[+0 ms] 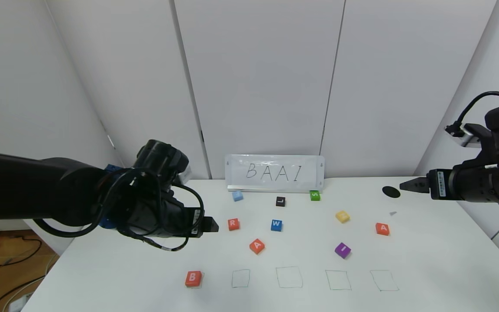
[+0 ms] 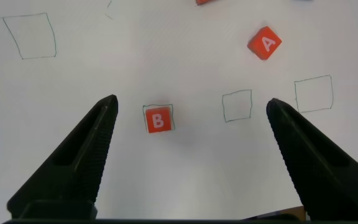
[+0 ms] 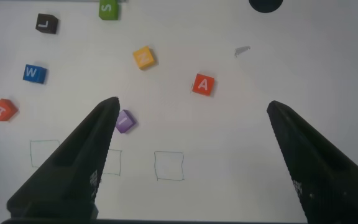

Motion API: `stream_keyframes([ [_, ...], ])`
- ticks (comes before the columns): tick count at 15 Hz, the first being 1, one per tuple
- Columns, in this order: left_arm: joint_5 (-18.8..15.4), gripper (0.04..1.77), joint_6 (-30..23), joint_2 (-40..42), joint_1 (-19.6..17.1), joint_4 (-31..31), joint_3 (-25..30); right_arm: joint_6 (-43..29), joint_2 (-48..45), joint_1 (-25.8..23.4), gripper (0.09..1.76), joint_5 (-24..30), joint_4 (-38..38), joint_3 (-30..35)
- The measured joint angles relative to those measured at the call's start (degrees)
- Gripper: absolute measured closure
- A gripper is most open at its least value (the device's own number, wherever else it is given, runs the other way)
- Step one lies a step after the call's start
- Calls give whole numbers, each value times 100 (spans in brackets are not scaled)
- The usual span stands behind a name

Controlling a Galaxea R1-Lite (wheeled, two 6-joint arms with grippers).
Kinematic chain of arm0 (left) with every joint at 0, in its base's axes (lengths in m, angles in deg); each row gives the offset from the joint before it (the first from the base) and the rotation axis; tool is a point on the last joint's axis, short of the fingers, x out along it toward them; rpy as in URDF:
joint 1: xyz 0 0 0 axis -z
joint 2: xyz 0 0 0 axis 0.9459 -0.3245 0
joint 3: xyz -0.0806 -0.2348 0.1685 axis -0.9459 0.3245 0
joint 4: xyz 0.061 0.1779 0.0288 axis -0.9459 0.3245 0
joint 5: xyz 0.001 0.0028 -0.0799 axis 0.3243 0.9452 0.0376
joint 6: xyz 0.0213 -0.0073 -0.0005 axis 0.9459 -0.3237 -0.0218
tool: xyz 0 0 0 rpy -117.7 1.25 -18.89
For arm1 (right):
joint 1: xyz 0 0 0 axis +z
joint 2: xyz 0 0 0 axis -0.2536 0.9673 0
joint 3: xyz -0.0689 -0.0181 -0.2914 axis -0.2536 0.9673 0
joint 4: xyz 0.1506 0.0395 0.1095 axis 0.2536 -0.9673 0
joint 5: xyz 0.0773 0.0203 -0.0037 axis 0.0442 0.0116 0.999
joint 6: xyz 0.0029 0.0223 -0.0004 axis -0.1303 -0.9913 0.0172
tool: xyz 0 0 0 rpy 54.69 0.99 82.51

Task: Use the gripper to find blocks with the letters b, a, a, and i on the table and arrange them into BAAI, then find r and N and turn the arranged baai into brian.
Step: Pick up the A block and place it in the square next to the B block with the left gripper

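The orange-red B cube (image 1: 193,278) sits in the leftmost pen-drawn square of the front row on the white table (image 1: 427,260). One A cube (image 1: 257,246) lies mid-table and the other A cube (image 1: 382,229) at the right. The purple I cube (image 1: 342,250) and the R cube (image 1: 233,224) lie loose. My left gripper (image 1: 210,224) is open and empty, raised above the B cube (image 2: 158,120). The left wrist view also shows the mid-table A cube (image 2: 265,43). My right gripper (image 1: 409,185) is open and empty, raised at the far right.
Other cubes: blue W (image 1: 276,225), yellow (image 1: 342,216), black L (image 1: 280,201), green S (image 1: 315,195), light blue (image 1: 237,196). A BAAI sign (image 1: 274,173) stands at the back. A black hole (image 1: 391,192) lies at the back right of the table. Several drawn squares (image 1: 289,277) line the front.
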Motion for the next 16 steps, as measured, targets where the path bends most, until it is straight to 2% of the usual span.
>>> stream_keyframes([
  [2,-2,11,-13,-13,37,210,-311,-2,22,-2,14,-7,2,-11],
  [6,15,10,-80,-94,378,735,-967,0,44,4,14,-18,-2,-11],
  [10,428,10,-285,-261,675,1058,-1458,0,55,-5,14,-32,-2,-10],
  [13,603,10,-780,-586,880,1625,-2110,0,57,-5,14,-38,-2,-5],
  [16,753,10,-1492,-1176,1158,2306,-3122,-2,60,-5,14,-35,-2,-7],
])
